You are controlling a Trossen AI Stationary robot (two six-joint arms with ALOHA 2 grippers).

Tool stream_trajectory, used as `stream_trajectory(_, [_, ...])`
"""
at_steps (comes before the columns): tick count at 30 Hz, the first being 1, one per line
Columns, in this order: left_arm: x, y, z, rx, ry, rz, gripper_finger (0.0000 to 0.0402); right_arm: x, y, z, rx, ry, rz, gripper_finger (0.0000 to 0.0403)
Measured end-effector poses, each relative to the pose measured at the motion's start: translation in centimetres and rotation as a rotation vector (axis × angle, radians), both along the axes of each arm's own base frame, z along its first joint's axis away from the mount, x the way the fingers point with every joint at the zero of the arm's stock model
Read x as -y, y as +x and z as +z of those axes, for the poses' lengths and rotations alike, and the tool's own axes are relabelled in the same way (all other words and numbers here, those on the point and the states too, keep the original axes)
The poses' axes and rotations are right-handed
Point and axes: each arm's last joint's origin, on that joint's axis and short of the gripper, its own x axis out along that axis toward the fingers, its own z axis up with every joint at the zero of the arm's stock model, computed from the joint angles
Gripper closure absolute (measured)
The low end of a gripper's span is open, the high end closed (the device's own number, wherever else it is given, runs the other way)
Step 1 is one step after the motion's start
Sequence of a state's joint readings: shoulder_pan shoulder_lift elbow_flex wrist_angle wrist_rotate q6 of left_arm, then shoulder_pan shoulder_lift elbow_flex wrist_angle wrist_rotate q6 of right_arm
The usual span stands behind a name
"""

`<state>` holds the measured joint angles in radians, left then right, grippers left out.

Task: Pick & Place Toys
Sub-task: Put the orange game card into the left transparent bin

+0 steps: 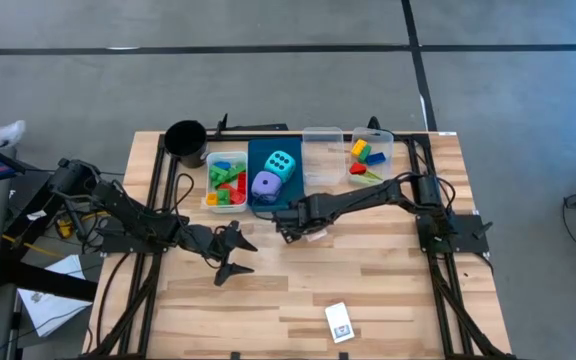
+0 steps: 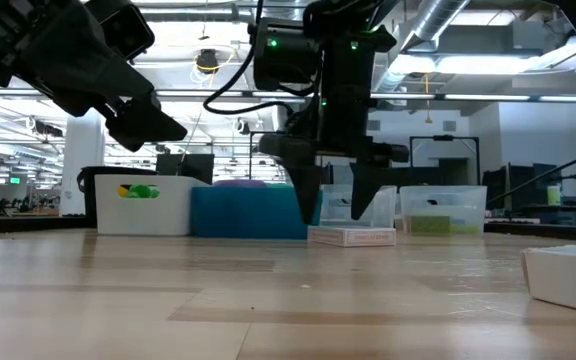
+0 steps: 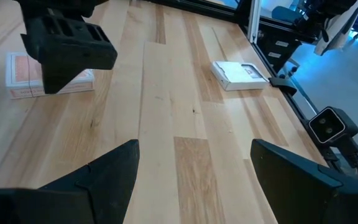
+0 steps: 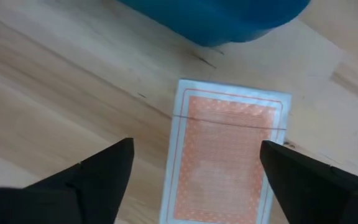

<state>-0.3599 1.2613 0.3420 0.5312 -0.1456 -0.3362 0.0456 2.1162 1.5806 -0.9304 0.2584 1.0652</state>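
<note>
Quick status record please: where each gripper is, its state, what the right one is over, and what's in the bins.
right gripper: open, above the orange-backed card deck lying on the table beside the blue bin
left gripper: open, over bare table, holding nothing
blue bin: cyan die and purple die
white bin: red and green bricks
far clear bin: coloured bricks
other card box: near table's front edge

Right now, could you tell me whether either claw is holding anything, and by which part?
Nothing is held. The right claw hangs open over the orange-backed card deck on the table; the left claw is open and empty.
</note>
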Motion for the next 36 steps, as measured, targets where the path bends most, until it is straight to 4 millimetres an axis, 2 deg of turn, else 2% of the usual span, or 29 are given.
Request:
stream_trajectory(8, [0.06,-0.01,0.0,-0.005,-0.017,-0.017,0.0101,0.02,0.02,0.0,0.0,-0.001,0.008,0.0006])
stream_trajectory(27, [0.06,-0.01,0.0,-0.005,-0.019,-0.016,0.0101,0.76,-0.47,0.0,-0.051,-0.048,-0.009,0.0003])
stream_trajectory(36, [0.06,-0.01,0.0,-0.005,-0.019,-0.016,0.0101,0.61,-0.09,0.0,-0.012,0.012,-0.007,0.0003])
